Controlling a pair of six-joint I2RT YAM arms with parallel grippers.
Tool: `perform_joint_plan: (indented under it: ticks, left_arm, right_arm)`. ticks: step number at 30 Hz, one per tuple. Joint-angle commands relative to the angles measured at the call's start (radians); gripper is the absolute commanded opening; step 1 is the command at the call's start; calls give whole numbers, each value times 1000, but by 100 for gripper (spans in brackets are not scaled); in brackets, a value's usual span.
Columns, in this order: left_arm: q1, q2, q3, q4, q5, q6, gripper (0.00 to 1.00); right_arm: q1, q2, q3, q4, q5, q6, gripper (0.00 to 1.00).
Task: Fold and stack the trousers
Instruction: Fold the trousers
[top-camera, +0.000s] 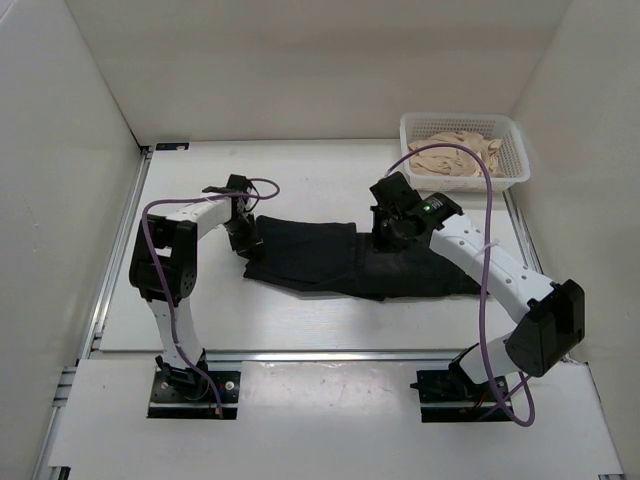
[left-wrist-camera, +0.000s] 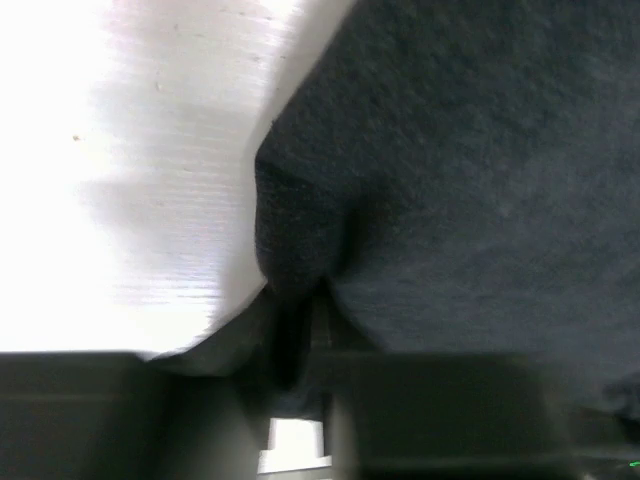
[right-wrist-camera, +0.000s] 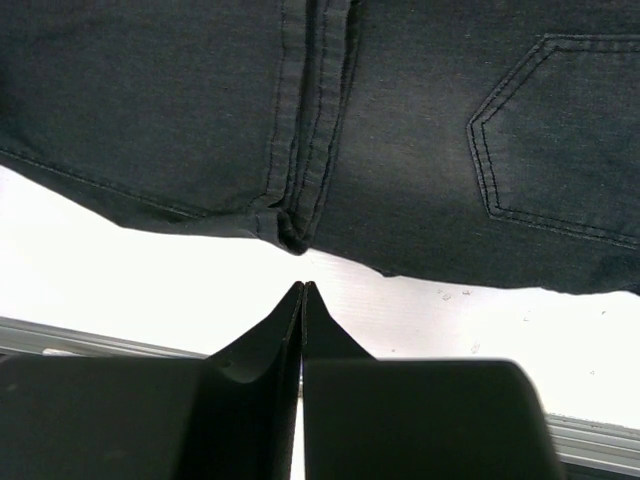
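The trousers (top-camera: 320, 255) lie flat across the middle of the table (top-camera: 300, 180), with their length going from left to right. The left end is narrow and reaches the left gripper (top-camera: 243, 235). The right end is wider and stops beside the forearm of the right arm. The far edge is quite straight. The near edge is uneven, with one fold that sticks out toward the arm bases.

The left gripper stands at the left end of the cloth. In its wrist view the jaws are nearly together, and a bunched fold of the black cloth sits between them, so it has hold of the trousers there.

The right gripper (top-camera: 388, 235) is at the far edge, near the middle of the length. Its jaws are pressed fully together and nothing is between them. The tips are over a white strip of table, just beside the cloth edge where the middle seam (right-wrist-camera: 305, 130) ends. A stitched pocket (right-wrist-camera: 560, 130) lies to the right of this seam. The tips are well above the table.

Bare table stretches behind the trousers up to the back wall (top-camera: 320, 70), and also on the left side. A narrower bare band runs between the near edge and the bases. In the far right corner stands a white basket (top-camera: 515, 150) with a beige cloth pile (top-camera: 455, 155), well apart from the trousers.
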Motion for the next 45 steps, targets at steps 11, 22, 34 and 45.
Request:
perform_joint_plan:
  ticks: [11, 22, 34, 45]
  left_arm:
    - [37, -192, 266, -240, -405, -51, 10]
    - [-61, -192, 723, -423, -437, 6, 10]
    - [-357, -84, 843, -454, -428, -175, 10]
    - [-563, 35, 894, -362, -414, -336, 10]
  right_arm:
    - [-49, -58, -50, -32, 23, -6, 0]
    - [-135, -87, -123, -32, 32, -15, 0]
    - [-486, -72, -343, 192, -386, -90, 62]
    - [-585, 69, -421, 362, -580, -69, 73]
